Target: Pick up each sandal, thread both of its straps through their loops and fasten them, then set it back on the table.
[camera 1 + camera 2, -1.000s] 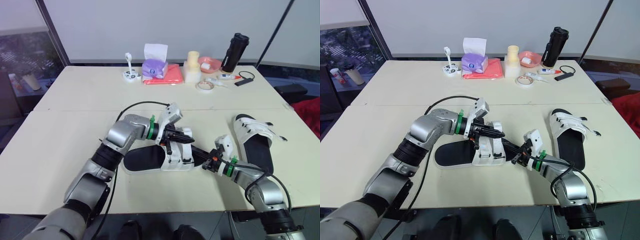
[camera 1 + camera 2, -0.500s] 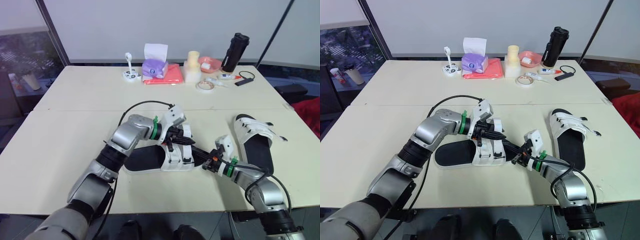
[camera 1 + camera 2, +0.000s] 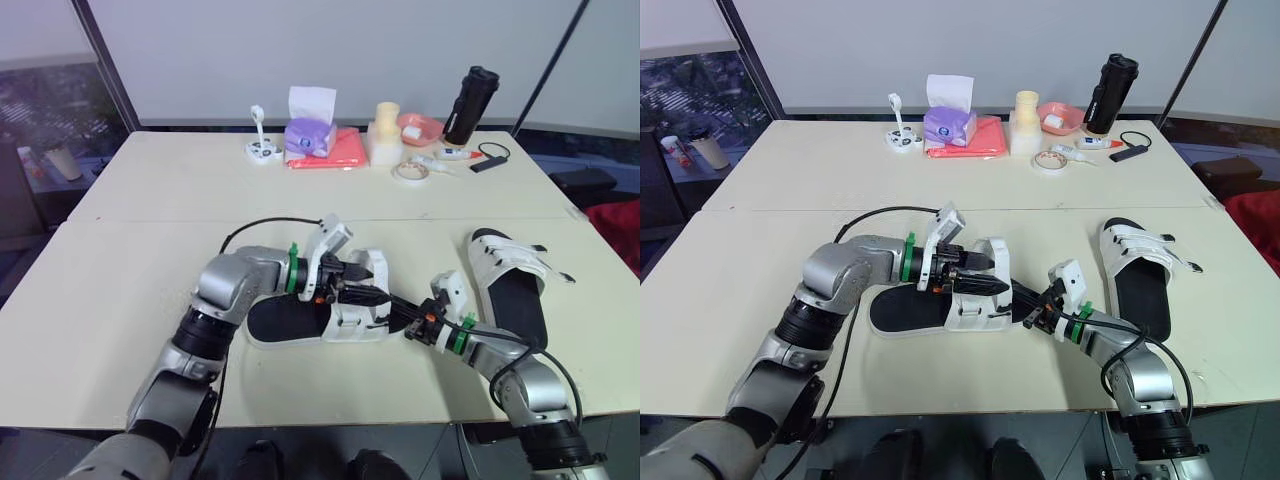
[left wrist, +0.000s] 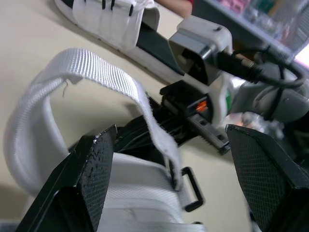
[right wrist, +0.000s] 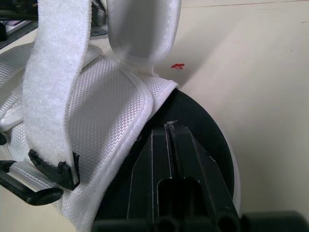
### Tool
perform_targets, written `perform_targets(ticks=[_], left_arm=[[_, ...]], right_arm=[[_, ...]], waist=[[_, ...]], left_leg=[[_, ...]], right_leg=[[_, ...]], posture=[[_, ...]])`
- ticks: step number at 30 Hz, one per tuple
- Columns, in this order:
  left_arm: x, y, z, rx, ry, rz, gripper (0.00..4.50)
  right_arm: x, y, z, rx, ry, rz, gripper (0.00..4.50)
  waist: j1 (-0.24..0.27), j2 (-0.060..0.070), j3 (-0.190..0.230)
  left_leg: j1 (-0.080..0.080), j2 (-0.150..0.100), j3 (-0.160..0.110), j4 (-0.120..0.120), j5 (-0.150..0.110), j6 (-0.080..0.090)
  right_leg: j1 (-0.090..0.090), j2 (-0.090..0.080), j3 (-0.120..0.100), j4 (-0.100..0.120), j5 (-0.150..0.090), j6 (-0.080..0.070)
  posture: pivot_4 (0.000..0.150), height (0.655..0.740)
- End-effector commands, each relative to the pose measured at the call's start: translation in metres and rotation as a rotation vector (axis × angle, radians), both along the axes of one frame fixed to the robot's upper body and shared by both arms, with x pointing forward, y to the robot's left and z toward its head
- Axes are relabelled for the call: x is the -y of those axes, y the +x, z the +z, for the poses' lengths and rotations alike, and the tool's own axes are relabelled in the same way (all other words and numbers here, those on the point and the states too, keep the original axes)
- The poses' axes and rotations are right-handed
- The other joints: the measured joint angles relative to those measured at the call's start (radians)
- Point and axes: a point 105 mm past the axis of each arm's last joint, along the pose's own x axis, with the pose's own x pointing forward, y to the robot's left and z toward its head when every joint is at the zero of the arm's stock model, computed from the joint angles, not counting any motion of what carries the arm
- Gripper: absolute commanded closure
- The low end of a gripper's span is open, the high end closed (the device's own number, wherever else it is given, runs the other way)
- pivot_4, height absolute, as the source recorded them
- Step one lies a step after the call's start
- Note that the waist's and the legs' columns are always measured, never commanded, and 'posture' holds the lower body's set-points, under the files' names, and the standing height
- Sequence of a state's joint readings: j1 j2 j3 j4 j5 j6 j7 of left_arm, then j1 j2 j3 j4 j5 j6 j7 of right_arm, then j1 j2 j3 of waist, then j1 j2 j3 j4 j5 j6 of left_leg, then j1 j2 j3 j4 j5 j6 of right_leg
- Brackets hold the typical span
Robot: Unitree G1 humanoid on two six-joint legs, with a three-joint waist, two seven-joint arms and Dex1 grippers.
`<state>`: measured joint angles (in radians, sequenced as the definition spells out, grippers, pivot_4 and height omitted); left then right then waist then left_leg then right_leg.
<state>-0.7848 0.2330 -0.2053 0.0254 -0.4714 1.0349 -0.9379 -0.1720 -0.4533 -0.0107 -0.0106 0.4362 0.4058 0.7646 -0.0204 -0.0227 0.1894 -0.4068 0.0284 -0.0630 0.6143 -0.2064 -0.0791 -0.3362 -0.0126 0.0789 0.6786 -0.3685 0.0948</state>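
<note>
On table (image 3: 150, 200), near sandal (image 3: 296, 322), left gripper (image 4: 169, 137) spread wide astride its raised strap (image 4: 87, 63), gripping nothing, right gripper (image 3: 396, 312) closed, resting on insole at 3 o'clock, second sandal (image 3: 512, 290) beyond, tissue box (image 3: 309, 135), black bottle (image 3: 470, 104) at 12 o'clock.

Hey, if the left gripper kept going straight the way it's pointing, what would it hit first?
The left gripper would most likely meet the raised white strap first; it arches between the open fingers. Beyond that lies the right gripper, though depth is unclear.
</note>
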Motion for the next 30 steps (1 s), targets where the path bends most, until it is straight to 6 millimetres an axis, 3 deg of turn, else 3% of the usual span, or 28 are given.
perform_targets(ticks=[1, 7, 8, 10, 15, 16, 20, 24, 30], left_arm=[[0.002, -0.004, 0.01, 0.01, -0.041, 0.012, 0.77], [0.011, 0.005, 0.001, -0.013, -0.034, 0.073, 0.77], [0.012, 0.006, 0.0, -0.016, -0.034, 0.08, 1.01], [0.013, 0.008, -0.001, -0.021, -0.034, 0.093, 1.62], [0.013, 0.011, -0.003, -0.03, -0.025, 0.111, 4.16], [0.012, 0.011, -0.003, -0.035, -0.025, 0.109, 4.4], [0.011, 0.007, 0.003, -0.087, -0.056, 0.094, 4.4], [0.004, 0.009, 0.014, -0.244, -0.143, 0.103, 4.4], [-0.003, 0.011, 0.013, -0.341, -0.172, 0.127, 4.4]], right_arm=[[0.009, -0.007, -0.037, -0.153, -0.05, -0.049, 4.5], [0.009, -0.007, -0.037, -0.15, -0.052, -0.046, 4.5], [0.009, -0.007, -0.037, -0.15, -0.052, -0.047, 4.5], [0.009, -0.006, -0.037, -0.149, -0.053, -0.049, 4.5], [0.011, -0.007, -0.037, -0.151, -0.053, -0.054, 4.5], [0.01, -0.007, -0.038, -0.152, -0.053, -0.054, 4.5], [0.01, -0.007, -0.038, -0.152, -0.052, -0.053, 4.5], [0.01, -0.007, -0.038, -0.151, -0.051, -0.051, 4.5], [0.009, -0.007, -0.039, -0.153, -0.062, -0.043, 4.5]], waist=[[0.0, 0.0, 0.0], [0.0, 0.0, 0.0], [0.0, 0.0, 0.0], [-0.001, 0.0, 0.0], [0.0, 0.0, 0.0], [0.0, 0.0, 0.0], [0.0, 0.0, 0.0], [-0.001, 0.0, 0.0], [-0.001, 0.0, 0.0]], left_leg=[[0.0, 0.0, 0.0, 0.0, 0.0, 0.0], [0.0, 0.0, 0.0, 0.0, 0.0, 0.0], [0.0, 0.0, 0.0, 0.0, 0.0, 0.0], [0.0, 0.0, 0.0, 0.0, 0.0, 0.0], [0.0, 0.0, 0.0, 0.0, 0.0, 0.0], [0.0, 0.0, 0.0, 0.0, 0.0, 0.0], [0.0, 0.0, 0.0, 0.0, 0.0, 0.0], [0.0, 0.0, 0.0, 0.0, 0.0, 0.0], [0.0, 0.0, 0.0, 0.0, 0.0, 0.0]], right_leg=[[0.0, 0.0, 0.0, 0.0, 0.0, 0.0], [0.0, 0.0, 0.0, 0.0, 0.0, 0.0], [0.0, 0.0, 0.0, 0.0, 0.0, 0.0], [0.0, 0.0, 0.0, 0.0, 0.0, 0.0], [0.0, 0.0, 0.0, 0.0, 0.0, 0.0], [0.0, 0.0, 0.0, 0.0, 0.0, 0.0], [0.0, 0.0, 0.0, 0.0, 0.0, 0.0], [0.0, 0.0, 0.0, 0.0, 0.0, 0.0], [0.0, 0.0, 0.0, 0.0, 0.0, 0.0]], posture=[[0.15, 0.74], [0.15, 0.74], [0.15, 0.74], [0.15, 0.74], [0.15, 0.74], [0.15, 0.74], [0.15, 0.74], [0.15, 0.74], [0.15, 0.74]])
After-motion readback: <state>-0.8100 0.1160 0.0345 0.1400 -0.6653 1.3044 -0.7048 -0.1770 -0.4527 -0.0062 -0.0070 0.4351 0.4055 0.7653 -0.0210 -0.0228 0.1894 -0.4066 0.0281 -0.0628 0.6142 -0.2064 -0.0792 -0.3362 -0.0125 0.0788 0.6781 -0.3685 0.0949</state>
